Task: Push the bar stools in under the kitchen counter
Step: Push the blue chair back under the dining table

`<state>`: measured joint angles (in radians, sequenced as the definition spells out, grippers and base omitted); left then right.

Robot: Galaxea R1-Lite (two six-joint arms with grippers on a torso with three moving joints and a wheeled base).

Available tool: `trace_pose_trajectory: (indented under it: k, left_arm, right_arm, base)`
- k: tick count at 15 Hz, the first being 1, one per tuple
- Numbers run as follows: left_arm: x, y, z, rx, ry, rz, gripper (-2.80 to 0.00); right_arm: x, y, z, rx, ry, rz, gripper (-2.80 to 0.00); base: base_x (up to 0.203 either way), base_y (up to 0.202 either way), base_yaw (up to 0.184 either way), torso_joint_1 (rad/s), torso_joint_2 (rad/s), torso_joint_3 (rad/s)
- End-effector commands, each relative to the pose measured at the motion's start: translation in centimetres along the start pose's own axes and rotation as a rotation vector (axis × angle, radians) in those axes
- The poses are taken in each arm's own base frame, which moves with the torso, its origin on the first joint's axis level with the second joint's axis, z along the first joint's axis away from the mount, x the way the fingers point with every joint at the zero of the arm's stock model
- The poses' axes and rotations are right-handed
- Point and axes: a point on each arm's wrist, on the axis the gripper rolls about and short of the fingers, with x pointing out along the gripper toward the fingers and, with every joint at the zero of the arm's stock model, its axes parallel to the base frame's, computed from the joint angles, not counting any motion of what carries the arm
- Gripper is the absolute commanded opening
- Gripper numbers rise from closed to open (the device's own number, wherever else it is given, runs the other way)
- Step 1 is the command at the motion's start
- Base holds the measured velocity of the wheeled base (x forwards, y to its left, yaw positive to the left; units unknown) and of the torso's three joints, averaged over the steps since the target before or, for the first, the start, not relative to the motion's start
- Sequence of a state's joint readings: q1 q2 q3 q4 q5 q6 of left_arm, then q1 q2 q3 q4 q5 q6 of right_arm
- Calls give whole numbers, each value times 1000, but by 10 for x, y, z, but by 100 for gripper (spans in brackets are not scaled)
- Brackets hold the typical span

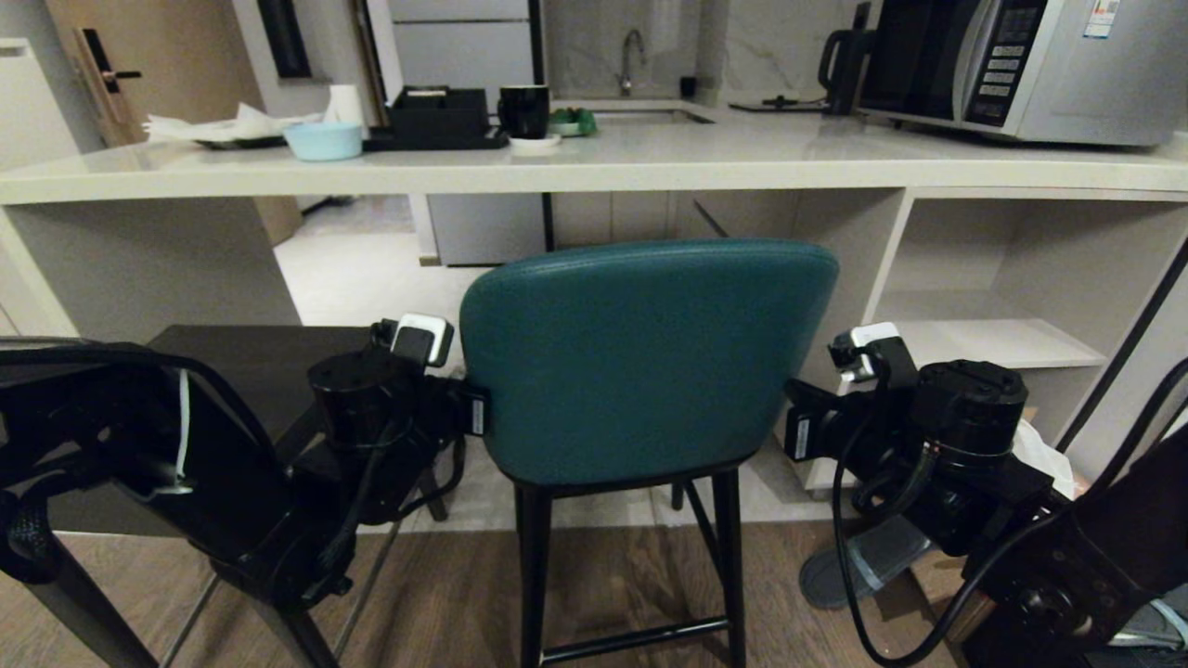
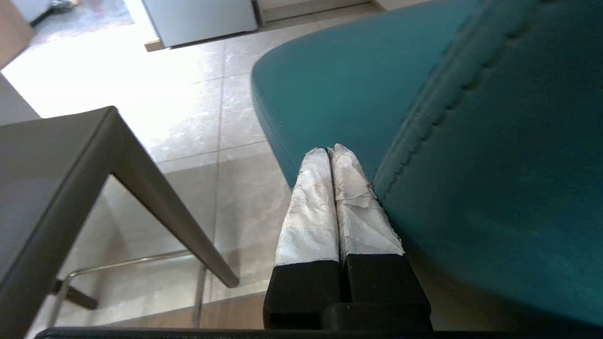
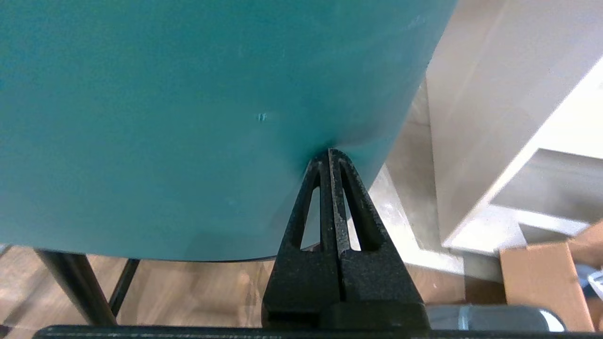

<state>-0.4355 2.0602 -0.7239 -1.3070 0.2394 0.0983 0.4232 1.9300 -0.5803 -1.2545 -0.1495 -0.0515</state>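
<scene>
The teal bar stool (image 1: 640, 362) stands with its curved back towards me, in front of the opening under the kitchen counter (image 1: 594, 172). My left gripper (image 2: 330, 150) is shut, and its white-taped fingers (image 2: 311, 207) lie along the left edge of the teal back (image 2: 494, 155), above the seat (image 2: 348, 80). My right gripper (image 3: 330, 151) is shut too, with its black tips pressed against the teal back (image 3: 188, 117) near its lower right corner. The dark bar stool (image 1: 251, 362) stands to the left, and its flat seat (image 2: 52, 174) is close beside my left arm.
On the counter are a microwave (image 1: 1021, 65), a kettle (image 1: 840, 56), a black mug (image 1: 524, 111), a black box (image 1: 436, 116) and a blue bowl (image 1: 323, 141). White shelves (image 1: 1012, 306) fill the right end. A slipper (image 1: 863, 566) and a cardboard box (image 3: 541, 278) lie on the floor at right.
</scene>
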Motion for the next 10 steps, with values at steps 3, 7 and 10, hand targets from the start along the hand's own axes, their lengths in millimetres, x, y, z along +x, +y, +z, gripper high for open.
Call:
trace_pose_trajectory:
  k: [3, 7, 10]
  left_arm:
    - [-21, 1, -13, 1, 10, -2, -280]
    - [-29, 3, -18, 3, 23, -2, -280]
    - [-27, 2, -15, -6, -19, 1, -280]
  right_arm:
    - [2, -37, 0, 12, -8, -102, -280]
    - [-8, -103, 3, 29, -27, -175, -280]
    - [13, -123, 15, 19, -103, -163, -280]
  base:
    - [0, 0, 0, 0, 0, 0]
    - [0, 0, 0, 0, 0, 0]
    - [0, 0, 0, 0, 0, 0]
